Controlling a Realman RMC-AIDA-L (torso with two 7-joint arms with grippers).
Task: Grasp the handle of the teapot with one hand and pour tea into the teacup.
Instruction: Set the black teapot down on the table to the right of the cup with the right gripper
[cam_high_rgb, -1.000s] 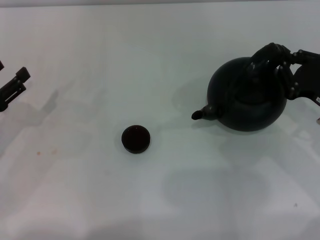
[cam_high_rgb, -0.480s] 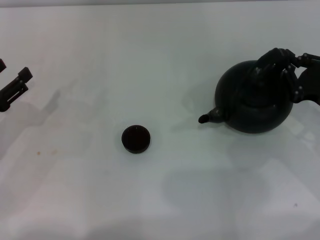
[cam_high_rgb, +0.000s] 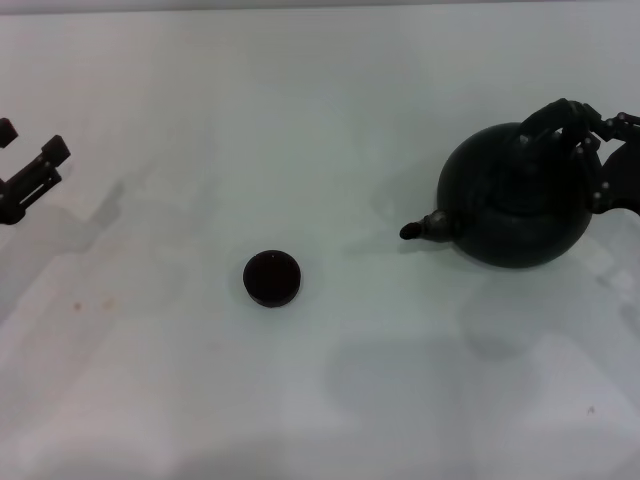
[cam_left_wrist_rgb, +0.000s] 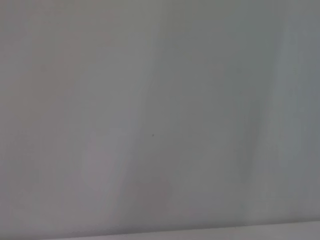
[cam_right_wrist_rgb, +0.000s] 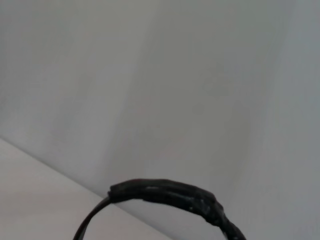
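- The right gripper (cam_high_rgb: 578, 125) sits at the right edge of the head view, its fingers closed round the handle (cam_high_rgb: 548, 115) of the teapot.
- In the right wrist view only a dark ribbed arc of the handle (cam_right_wrist_rgb: 167, 192) shows; that arm's own fingers are out of frame.
- The teapot (cam_high_rgb: 515, 195), round and black, fills the right middle of the head view, its spout (cam_high_rgb: 420, 228) pointing toward frame left; whether it is lifted clear of the table (cam_high_rgb: 320, 400) I cannot tell.
- The teacup (cam_high_rgb: 272, 278), small and dark, stands just left of centre, well apart from the spout.
- The left gripper (cam_high_rgb: 28, 170) is parked at the left edge, fingers spread and holding nothing.
- Judgement: the grasp looks made; letting go of the pot is left.
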